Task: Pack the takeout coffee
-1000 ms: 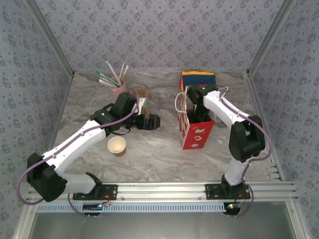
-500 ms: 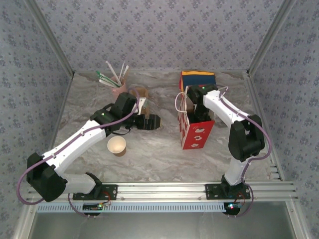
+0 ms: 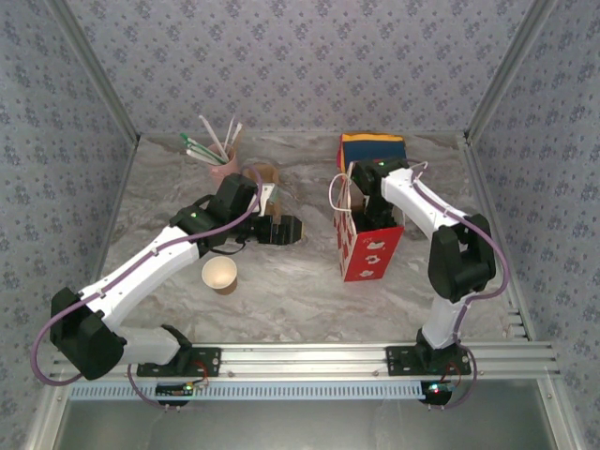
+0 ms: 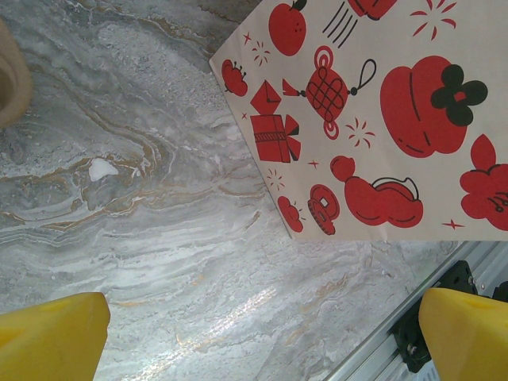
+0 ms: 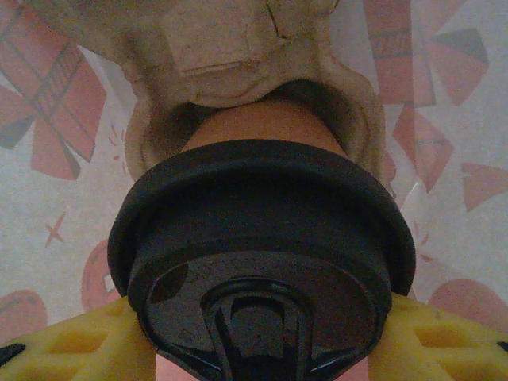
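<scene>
Grey marble-look bench (image 3: 309, 291). On it: pink cup of straws (image 3: 223, 167) back left, lidless paper cup (image 3: 219, 274) front left, red-and-white printed paper bag (image 3: 370, 251) standing right of centre, well apart from both cups.

The takeout coffee (image 5: 262, 206) is cut off below, its cup mostly hidden.
</scene>
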`<action>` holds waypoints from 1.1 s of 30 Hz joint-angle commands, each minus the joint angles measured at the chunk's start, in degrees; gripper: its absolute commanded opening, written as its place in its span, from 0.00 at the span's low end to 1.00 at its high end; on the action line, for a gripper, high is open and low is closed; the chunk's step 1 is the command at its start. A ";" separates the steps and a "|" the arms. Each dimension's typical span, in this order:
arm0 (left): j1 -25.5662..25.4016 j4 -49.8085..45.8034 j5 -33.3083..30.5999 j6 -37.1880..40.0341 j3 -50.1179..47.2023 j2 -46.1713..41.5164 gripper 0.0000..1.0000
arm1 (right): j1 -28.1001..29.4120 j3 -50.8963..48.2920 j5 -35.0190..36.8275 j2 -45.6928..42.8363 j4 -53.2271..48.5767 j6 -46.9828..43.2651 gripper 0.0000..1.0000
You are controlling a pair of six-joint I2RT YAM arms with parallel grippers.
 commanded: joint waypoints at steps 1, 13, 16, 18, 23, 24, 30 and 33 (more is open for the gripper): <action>-0.35 -0.47 -0.28 0.83 0.66 -1.02 1.00 | 0.09 -4.19 1.12 8.00 9.90 -1.11 0.59; -0.35 -0.56 -0.37 0.73 0.50 -0.94 1.00 | -0.11 -4.88 0.85 9.66 11.48 -1.34 0.59; -0.33 -0.55 -0.39 0.76 0.57 -0.81 1.00 | -0.11 -4.93 0.86 10.09 11.84 -1.34 0.59; -0.37 -0.59 -0.29 0.81 0.62 -0.72 1.00 | -0.07 -4.93 0.74 10.19 11.86 -1.34 0.59; -0.34 -0.60 -0.37 0.82 0.62 -0.74 1.00 | -0.07 -4.50 1.03 9.68 11.40 -1.41 0.58; -0.33 -0.62 -0.37 0.82 0.63 -0.72 1.00 | -0.15 -4.49 1.11 9.66 11.24 -1.41 0.58; -0.34 -0.60 -0.37 0.90 0.72 -0.72 1.00 | -0.13 -4.31 0.98 9.25 10.89 -1.34 0.58; -0.36 -0.56 -0.37 0.90 0.67 -0.72 1.00 | -0.06 -3.98 0.85 8.96 10.78 -1.25 0.58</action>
